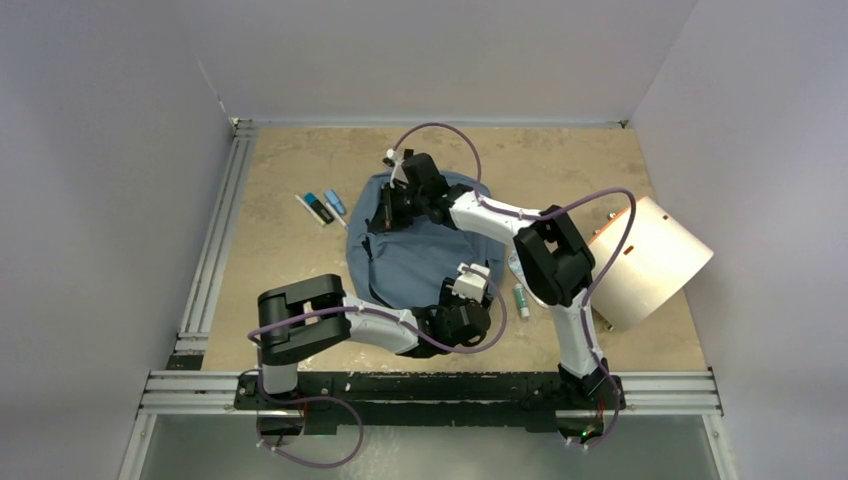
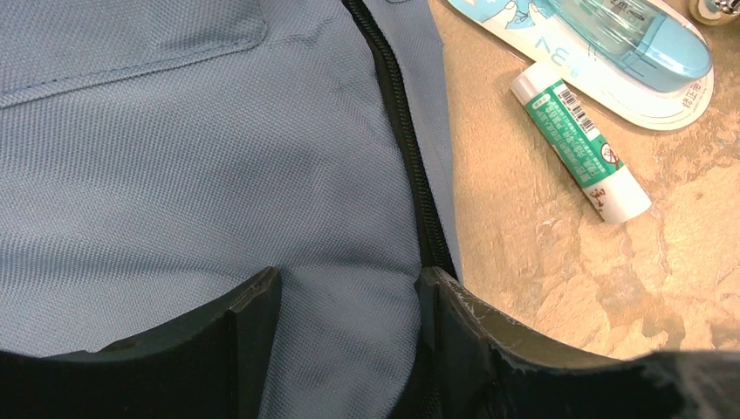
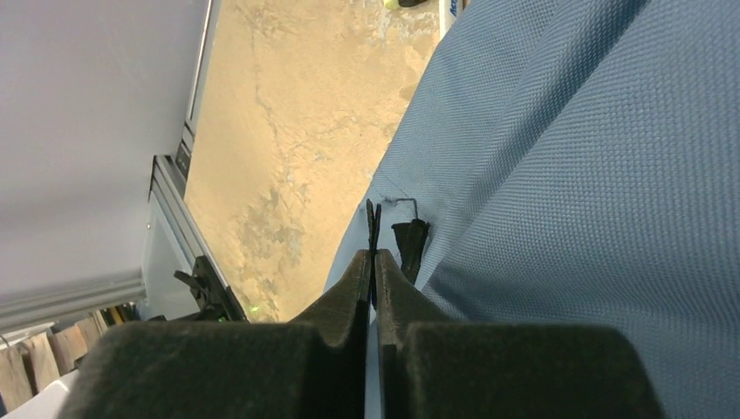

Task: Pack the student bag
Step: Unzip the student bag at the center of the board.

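Observation:
The student bag, slate-blue with black zippers, lies flat in the middle of the table. My left gripper is at its near right corner. In the left wrist view its jaws are part open over the bag fabric beside the black zipper. My right gripper is at the bag's far left part. In the right wrist view it is shut on a thin black zipper pull, with a second pull just beside it.
A green-and-white glue stick and a packaged blue correction tape lie right of the bag; the glue stick also shows from above. A beige folder lies at the right. Blue pens lie left of the bag.

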